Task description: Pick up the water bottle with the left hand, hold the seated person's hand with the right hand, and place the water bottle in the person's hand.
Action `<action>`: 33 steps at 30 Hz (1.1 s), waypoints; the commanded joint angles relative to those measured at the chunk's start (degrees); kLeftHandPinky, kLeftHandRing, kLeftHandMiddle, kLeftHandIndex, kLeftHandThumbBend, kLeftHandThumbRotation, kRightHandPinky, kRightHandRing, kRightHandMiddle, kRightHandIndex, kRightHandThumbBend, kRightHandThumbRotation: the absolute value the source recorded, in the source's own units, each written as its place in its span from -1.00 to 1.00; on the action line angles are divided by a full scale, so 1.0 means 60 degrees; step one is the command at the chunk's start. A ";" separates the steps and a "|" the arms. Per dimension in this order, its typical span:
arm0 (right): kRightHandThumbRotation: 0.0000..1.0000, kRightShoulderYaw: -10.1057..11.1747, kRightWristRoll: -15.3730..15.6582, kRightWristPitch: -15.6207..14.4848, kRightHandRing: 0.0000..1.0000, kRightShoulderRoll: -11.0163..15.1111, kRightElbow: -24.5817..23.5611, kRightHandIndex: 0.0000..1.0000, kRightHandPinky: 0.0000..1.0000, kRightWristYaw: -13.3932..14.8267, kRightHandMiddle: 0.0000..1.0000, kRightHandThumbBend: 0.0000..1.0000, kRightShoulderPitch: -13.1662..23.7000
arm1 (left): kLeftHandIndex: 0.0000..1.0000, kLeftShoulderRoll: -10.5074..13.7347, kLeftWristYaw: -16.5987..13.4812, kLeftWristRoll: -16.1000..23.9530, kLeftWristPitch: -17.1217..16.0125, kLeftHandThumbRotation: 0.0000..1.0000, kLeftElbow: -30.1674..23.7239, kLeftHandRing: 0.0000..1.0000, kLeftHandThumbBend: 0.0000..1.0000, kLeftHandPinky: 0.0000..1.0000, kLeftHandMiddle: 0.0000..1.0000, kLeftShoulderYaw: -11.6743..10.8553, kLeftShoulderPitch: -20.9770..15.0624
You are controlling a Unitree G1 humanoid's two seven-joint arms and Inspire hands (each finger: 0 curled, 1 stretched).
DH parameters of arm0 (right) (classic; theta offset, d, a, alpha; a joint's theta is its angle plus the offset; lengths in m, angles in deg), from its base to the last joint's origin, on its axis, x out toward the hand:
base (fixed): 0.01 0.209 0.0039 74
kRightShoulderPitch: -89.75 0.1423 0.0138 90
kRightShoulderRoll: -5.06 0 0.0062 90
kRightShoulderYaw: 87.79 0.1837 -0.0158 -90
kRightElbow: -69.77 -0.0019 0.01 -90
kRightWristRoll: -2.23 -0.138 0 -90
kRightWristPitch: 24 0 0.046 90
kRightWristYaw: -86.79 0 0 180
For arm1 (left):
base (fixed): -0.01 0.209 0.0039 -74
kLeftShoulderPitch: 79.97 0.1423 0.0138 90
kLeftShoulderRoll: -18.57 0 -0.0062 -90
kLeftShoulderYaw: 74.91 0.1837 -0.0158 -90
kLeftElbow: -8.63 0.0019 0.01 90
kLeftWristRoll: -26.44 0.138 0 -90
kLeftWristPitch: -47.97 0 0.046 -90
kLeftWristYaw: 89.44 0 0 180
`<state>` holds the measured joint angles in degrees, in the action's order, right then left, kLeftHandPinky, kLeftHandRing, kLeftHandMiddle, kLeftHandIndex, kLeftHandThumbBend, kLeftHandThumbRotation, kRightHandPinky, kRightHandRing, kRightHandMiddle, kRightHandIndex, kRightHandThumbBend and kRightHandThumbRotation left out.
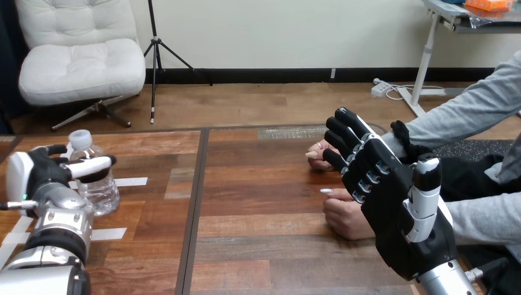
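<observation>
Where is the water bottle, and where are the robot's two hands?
water bottle (101, 192): head view, on its clear body.
left hand (38, 173): head view, on its black middle.
right hand (388, 200): head view, on its black middle.

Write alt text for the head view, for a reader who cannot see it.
The robot's left hand curls round an upright water bottle standing on the wooden table at the left. At the right, its open right hand is held up close to the person's hands, which rest on the table.
</observation>
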<state>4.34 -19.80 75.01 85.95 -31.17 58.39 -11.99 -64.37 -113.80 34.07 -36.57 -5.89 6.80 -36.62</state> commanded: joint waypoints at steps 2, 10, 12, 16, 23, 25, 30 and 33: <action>1.00 -0.0037 -0.0056 0.0218 0.96 -0.0037 -0.0437 0.88 0.95 0.0017 0.91 0.99 0.0236 | 0.18 -0.0104 -0.0396 0.0107 -0.0201 -1.00 -0.0003 -0.09 0.68 -0.24 0.03 0.0072 -0.0752; 1.00 -0.0027 -0.0082 0.0274 0.96 -0.0040 -0.0402 0.89 0.95 -0.0023 0.92 0.99 0.0251 | 0.08 -0.0125 -0.0601 0.0085 -0.0307 -1.00 -0.0013 -0.03 0.56 -0.14 0.05 0.0069 -0.0739; 1.00 -0.0023 -0.0099 0.0277 0.96 -0.0043 -0.0391 0.89 0.95 -0.0034 0.92 0.98 0.0256 | 0.07 -0.0137 -0.0637 0.0091 -0.0280 -1.00 -0.0028 -0.02 0.54 -0.12 0.06 0.0084 -0.0758; 1.00 -0.0017 -0.0118 0.0275 0.97 -0.0045 -0.0378 0.89 0.94 -0.0045 0.92 0.99 0.0264 | 0.06 -0.0150 -0.0708 0.0118 -0.0247 -1.00 -0.0051 -0.01 0.52 -0.11 0.06 0.0115 -0.0778; 1.00 -0.0022 -0.0105 0.0221 0.97 -0.0039 -0.0414 0.90 0.94 -0.0013 0.92 0.99 0.0257 | 0.06 -0.0145 -0.0730 0.0028 -0.0321 -1.00 -0.0061 -0.01 0.52 -0.10 0.06 0.0023 -0.0765; 1.00 -0.0025 -0.0088 0.0234 0.97 -0.0042 -0.0411 0.90 0.94 -0.0005 0.92 1.00 0.0258 | 0.06 -0.0139 -0.0713 -0.0005 -0.0347 -1.00 -0.0064 0.00 0.51 -0.09 0.07 -0.0006 -0.0757; 1.00 -0.0025 -0.0081 0.0228 0.97 -0.0048 -0.0417 0.90 0.94 0.0014 0.92 1.00 0.0256 | 0.06 -0.0126 -0.0612 -0.0117 -0.0426 -1.00 -0.0072 0.01 0.50 -0.07 0.07 -0.0088 -0.0734; 1.00 -0.0020 -0.0098 0.0221 0.97 -0.0056 -0.0418 0.89 0.94 0.0020 0.92 1.00 0.0254 | 0.07 -0.0120 -0.0517 -0.0189 -0.0536 -1.00 -0.0086 0.00 0.48 -0.08 0.07 -0.0154 -0.0697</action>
<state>4.28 -19.82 75.04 85.94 -31.17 58.35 -12.01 -65.47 -117.34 33.41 -37.20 -5.89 6.33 -36.65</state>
